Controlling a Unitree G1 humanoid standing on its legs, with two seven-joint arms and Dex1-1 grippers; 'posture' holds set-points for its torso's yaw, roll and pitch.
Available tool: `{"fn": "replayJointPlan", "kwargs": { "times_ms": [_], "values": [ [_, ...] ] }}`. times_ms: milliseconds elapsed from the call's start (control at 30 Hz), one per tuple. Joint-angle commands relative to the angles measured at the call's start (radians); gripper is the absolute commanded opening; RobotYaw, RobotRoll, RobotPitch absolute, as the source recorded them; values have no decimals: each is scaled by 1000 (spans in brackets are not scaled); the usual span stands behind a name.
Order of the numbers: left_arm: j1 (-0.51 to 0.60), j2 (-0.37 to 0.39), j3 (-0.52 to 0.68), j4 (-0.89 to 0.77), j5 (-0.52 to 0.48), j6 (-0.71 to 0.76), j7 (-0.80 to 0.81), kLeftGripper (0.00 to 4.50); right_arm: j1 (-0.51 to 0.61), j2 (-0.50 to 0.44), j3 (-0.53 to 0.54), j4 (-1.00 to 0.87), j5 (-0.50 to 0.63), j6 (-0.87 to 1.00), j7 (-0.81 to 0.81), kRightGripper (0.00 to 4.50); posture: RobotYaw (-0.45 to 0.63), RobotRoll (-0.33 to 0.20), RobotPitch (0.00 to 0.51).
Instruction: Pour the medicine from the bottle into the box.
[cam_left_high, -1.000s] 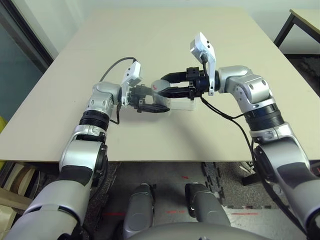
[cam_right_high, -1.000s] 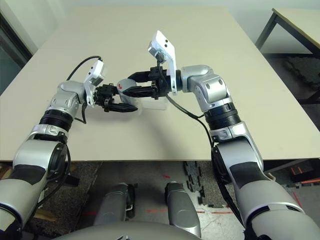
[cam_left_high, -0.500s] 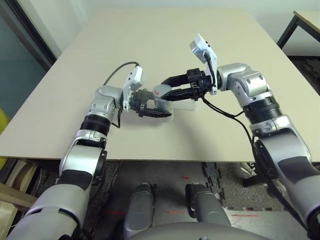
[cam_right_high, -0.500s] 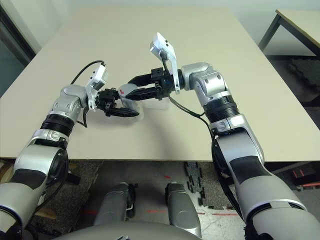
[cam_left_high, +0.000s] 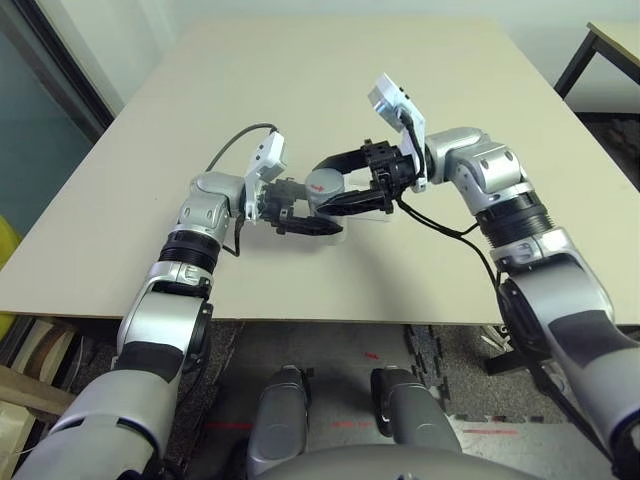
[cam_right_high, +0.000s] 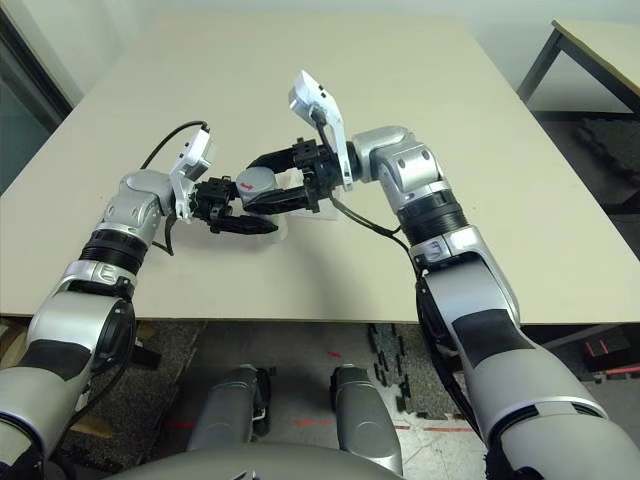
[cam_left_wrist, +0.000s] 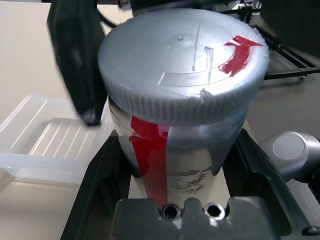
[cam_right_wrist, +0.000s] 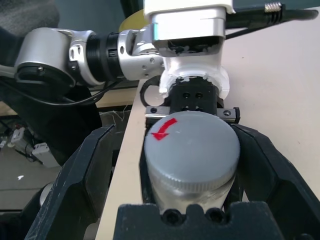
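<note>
The silver-grey bottle (cam_left_wrist: 172, 150), with a red strip on its side, is held above the table by my left gripper (cam_left_high: 300, 208), which is shut on its body. Its grey cap (cam_right_wrist: 192, 145), marked with a red arrow, is on and faces my right gripper (cam_left_high: 325, 188). That gripper is open, with its black fingers (cam_right_wrist: 80, 175) spread on either side of the cap and a gap between them and it. The clear plastic box (cam_left_wrist: 45, 145) lies on the table just below and beside the bottle. The medicine is hidden inside the capped bottle.
The wide beige table (cam_left_high: 330, 70) stretches bare beyond both arms. A second table's dark leg (cam_left_high: 575, 60) stands at the far right, off the table edge.
My right gripper was shut on the bottle's cap and has opened wide around it. The left gripper keeps its hold on the bottle.
</note>
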Motion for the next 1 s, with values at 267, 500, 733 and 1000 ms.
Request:
{"fn": "replayJointPlan", "kwargs": {
  "times_ms": [267, 500, 733, 1000],
  "values": [
    [23, 11, 5, -44, -27, 22, 3, 2795, -46, 8, -43, 131, -36, -87, -58, 4500, -17, 0, 82],
    [26, 30, 6, -35, -25, 20, 2, 2795, -27, -68, -81, 90, -9, -60, -38, 4500, -21, 0, 82],
    [24, 39, 4, -14, -18, 9, 0, 2795, 25, -169, -112, 3, 6, -3, -20, 4500, -35, 0, 77],
    [12, 49, 7, 13, -12, -7, 1, 2795, 36, -226, -141, -17, 3, 8, -51, 4500, -42, 0, 73]
  ]
}}
